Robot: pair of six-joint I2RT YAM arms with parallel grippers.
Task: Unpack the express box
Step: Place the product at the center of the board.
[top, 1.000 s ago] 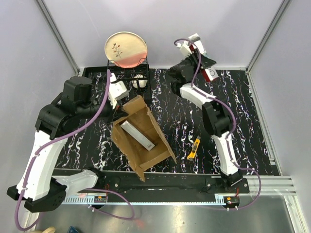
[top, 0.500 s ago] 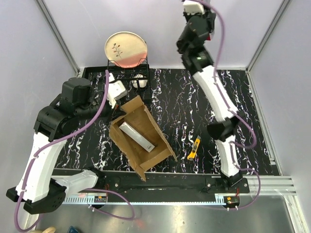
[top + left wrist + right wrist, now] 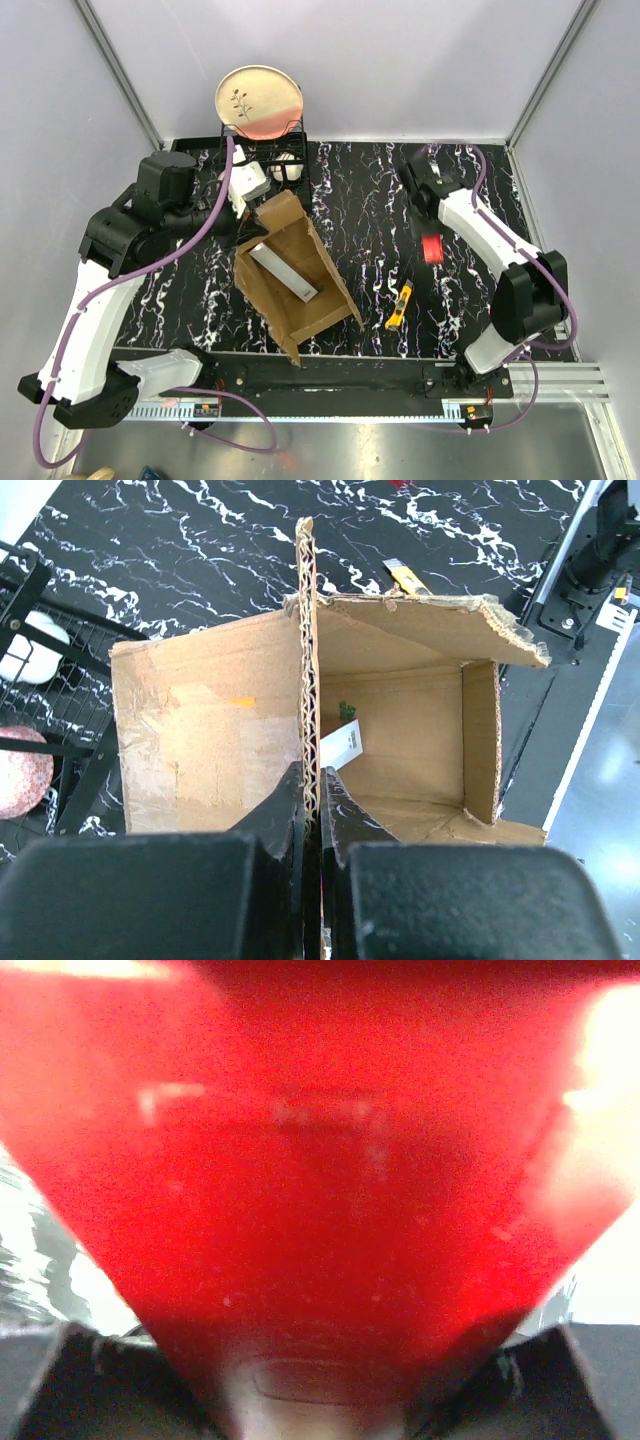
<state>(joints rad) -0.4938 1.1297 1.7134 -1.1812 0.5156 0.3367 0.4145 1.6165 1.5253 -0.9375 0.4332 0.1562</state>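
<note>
Plain brown corrugated cardboard express box (image 3: 318, 262) is sitting slightly left of centre in the overhead view on the black white-veined tabletop (image 3: 365, 215), mouth open and facing up toward the camera, its flaps splayed outward. A long flat silvery-grey packet (image 3: 283, 277) is lying diagonally inside it. Left gripper (image 3: 312, 810) is reaching in from the upper-left side of the box. The left wrist view shows its two black fingers (image 3: 285, 810) pinched tight on the raw corrugated edge of one upright flap (image 3: 310, 650), so it is clamped on the box. In that same view a white label or card (image 3: 343, 748) is showing deep in the box, and old tape patches are showing on the outer face to the left. Right gripper (image 3: 431, 240) is hanging right of centre in the overhead view, well apart from the box, and is gripping a small red package (image 3: 320, 1190). That package is filling nearly all of the right wrist view, too blurred for detail. A yellow and black utility knife (image 3: 400, 306) is lying on the tabletop between the box and the right arm's base, touching neither. At upper left centre a black wire rack (image 3: 262, 150) is holding a round beige plate with a plant motif (image 3: 259, 100) upright, with a small white object (image 3: 287, 166) inside the rack.
</note>
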